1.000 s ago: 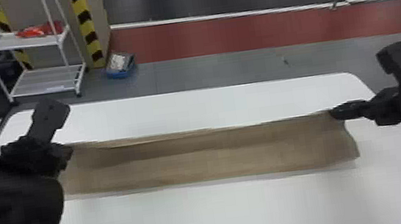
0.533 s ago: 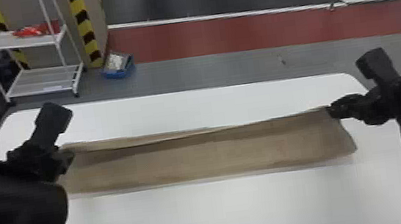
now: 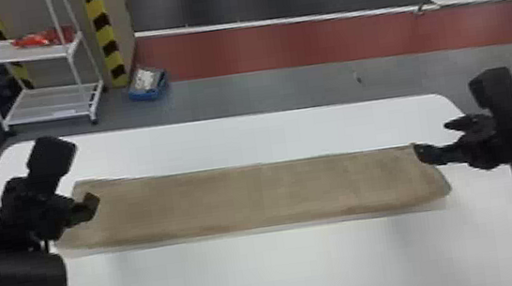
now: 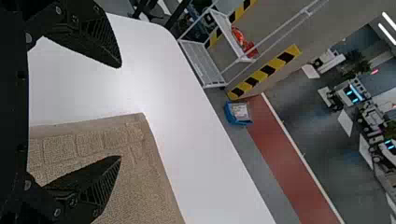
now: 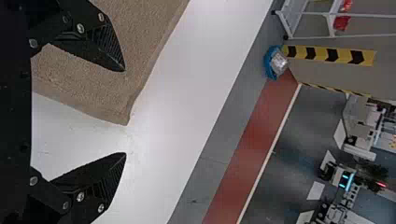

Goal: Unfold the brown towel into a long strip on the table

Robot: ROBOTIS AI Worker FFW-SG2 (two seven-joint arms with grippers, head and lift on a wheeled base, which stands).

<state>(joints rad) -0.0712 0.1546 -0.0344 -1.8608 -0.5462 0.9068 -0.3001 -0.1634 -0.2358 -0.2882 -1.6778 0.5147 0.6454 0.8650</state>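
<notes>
The brown towel (image 3: 253,197) lies flat as a long strip across the white table (image 3: 286,273). My left gripper (image 3: 84,209) is over the towel's left end. In the left wrist view, my left gripper (image 4: 120,112) has its fingers spread, one over the towel (image 4: 144,186) and one past its edge. My right gripper (image 3: 432,138) is at the far right corner. Seen from its own wrist, the right gripper (image 5: 125,112) is open around that corner of the towel (image 5: 149,28), with nothing held between its fingers.
Beyond the table, a white wire shelf (image 3: 46,104) with red items and a blue box (image 3: 148,84) stand on the floor at the left. The table's far edge (image 3: 237,117) runs behind the towel.
Both grippers have let go of the towel. Its raised far edge has dropped, the dark fold line along it is gone, and the right gripper's fingers have spread apart.
</notes>
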